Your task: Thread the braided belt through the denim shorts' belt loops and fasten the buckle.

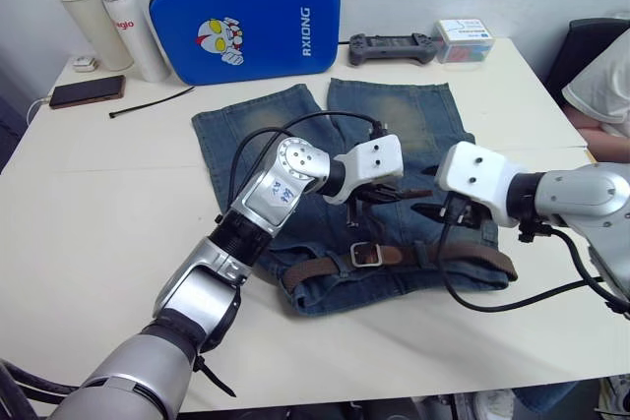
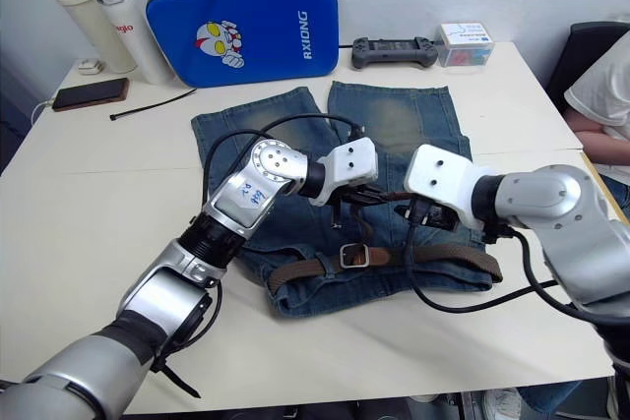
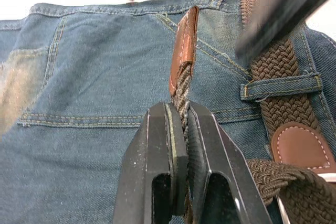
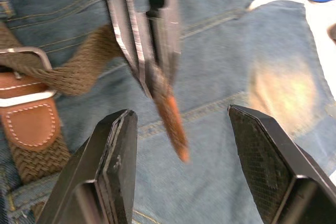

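Observation:
The denim shorts point(image 1: 394, 125) lie flat on the table, waistband toward the front edge. The braided belt point(image 1: 315, 268) runs along the waistband, passing under a belt loop point(image 3: 281, 85). Its silver buckle point(image 1: 366, 255) lies at the middle of the waistband. My left gripper point(image 1: 379, 198) hovers just above the buckle, shut on the belt's free end; the strap is pinched edge-on between the fingers point(image 3: 163, 150), and the leather tip point(image 3: 184, 51) sticks out beyond them. My right gripper point(image 4: 181, 145) stands open, its fingers on either side of that tip without touching it.
A blue padded case point(image 1: 246, 22) stands behind the shorts. Two bottles point(image 1: 94, 17), a phone point(image 1: 87, 91) and a black cable tie point(image 1: 148, 101) are at the back left. A game controller point(image 1: 392, 46) and a small box point(image 1: 463, 39) are at the back right. A person's arm point(image 1: 605, 95) is at the right edge.

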Robot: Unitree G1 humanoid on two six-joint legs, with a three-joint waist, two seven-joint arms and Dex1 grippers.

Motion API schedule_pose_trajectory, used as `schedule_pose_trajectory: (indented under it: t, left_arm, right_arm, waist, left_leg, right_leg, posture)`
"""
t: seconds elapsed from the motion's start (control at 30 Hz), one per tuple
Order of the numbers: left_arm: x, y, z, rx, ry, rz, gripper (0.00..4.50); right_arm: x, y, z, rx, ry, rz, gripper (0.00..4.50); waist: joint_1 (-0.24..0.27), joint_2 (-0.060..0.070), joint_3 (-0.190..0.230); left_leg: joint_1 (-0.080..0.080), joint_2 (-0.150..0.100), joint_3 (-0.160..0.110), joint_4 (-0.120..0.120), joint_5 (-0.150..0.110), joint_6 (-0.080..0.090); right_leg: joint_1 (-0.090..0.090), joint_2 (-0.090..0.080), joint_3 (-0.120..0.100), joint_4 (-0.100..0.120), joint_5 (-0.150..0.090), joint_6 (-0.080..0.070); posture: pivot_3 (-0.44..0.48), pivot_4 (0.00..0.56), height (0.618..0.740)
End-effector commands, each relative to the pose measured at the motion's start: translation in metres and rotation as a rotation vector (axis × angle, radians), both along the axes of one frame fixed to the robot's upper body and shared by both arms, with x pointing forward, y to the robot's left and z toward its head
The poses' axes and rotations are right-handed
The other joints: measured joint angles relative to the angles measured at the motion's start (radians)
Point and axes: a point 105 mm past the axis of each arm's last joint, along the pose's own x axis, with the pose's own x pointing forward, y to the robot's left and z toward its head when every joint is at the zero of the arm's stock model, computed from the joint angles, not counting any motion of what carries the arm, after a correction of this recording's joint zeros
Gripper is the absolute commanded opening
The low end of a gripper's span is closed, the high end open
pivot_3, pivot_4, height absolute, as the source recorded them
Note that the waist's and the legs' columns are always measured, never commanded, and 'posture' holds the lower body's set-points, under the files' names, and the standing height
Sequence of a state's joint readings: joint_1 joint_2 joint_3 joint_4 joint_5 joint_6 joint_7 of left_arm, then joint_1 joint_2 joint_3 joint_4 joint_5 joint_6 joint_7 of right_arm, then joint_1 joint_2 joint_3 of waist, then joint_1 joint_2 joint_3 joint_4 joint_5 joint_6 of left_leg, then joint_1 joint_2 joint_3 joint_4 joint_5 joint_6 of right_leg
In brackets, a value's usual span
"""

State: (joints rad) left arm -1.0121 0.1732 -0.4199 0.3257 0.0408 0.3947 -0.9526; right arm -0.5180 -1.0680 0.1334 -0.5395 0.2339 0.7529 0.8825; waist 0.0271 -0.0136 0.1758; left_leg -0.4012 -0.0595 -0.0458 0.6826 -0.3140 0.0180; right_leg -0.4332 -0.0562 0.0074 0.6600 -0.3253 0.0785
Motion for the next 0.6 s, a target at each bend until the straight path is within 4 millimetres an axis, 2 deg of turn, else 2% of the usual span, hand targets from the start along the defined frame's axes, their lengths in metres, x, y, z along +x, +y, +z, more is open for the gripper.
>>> schedule_pose_trajectory:
  t: [0.03, 0.1, 0.23, 0.37, 0.53, 0.6]
  left_arm:
    - [-0.004, -0.004, 0.013, 0.003, -0.079, -0.030, 0.00]
    - [-0.002, -0.001, 0.011, 0.027, -0.104, -0.026, 0.00]
    - [0.010, 0.019, 0.002, 0.157, -0.230, -0.015, 0.00]
    - [0.015, 0.031, -0.003, 0.233, -0.289, -0.034, 0.00]
    - [0.019, 0.036, -0.004, 0.283, -0.335, -0.062, 0.00]
    - [0.020, 0.037, -0.004, 0.295, -0.350, -0.066, 0.00]
  right_arm:
    - [0.000, 0.002, 0.005, -0.013, -0.025, 0.016, 2.96]
    - [0.000, 0.001, 0.005, -0.005, -0.018, 0.014, 2.96]
    - [-0.022, -0.008, -0.003, 0.018, 0.121, 0.019, 2.96]
    - [-0.039, -0.002, -0.029, 0.030, 0.180, 0.048, 2.96]
    - [-0.045, 0.010, -0.059, 0.056, 0.193, 0.063, 2.96]
    - [-0.046, 0.012, -0.065, 0.051, 0.187, 0.065, 2.96]
  waist:
    - [0.000, 0.000, 0.000]
    - [0.000, 0.000, 0.000]
    - [0.002, 0.000, 0.000]
    - [0.003, 0.000, 0.000]
    - [0.003, 0.000, 0.000]
    - [0.003, 0.000, 0.000]
  left_leg:
    - [0.000, 0.000, 0.000, 0.000, 0.000, 0.000]
    - [0.000, 0.000, 0.000, 0.000, 0.000, 0.000]
    - [0.000, 0.000, 0.000, 0.000, 0.000, 0.000]
    - [0.000, 0.000, -0.001, 0.000, 0.000, 0.000]
    - [0.000, 0.000, 0.000, 0.001, 0.000, 0.001]
    - [0.000, 0.000, 0.000, 0.001, 0.000, 0.001]
  right_leg:
    - [0.000, 0.000, 0.000, 0.000, 0.000, 0.000]
    - [0.000, 0.000, 0.000, 0.000, 0.000, 0.000]
    - [0.000, 0.000, 0.000, 0.000, 0.000, 0.000]
    - [0.001, 0.000, -0.001, 0.000, 0.000, 0.000]
    - [0.001, 0.000, -0.001, 0.000, 0.000, 0.000]
    - [0.001, 0.000, -0.001, 0.000, 0.000, 0.000]
  posture:
    - [0.000, 0.150, 0.740]
    - [0.000, 0.150, 0.740]
    - [0.000, 0.150, 0.740]
    - [0.000, 0.150, 0.740]
    - [0.000, 0.150, 0.740]
    - [0.000, 0.150, 0.740]
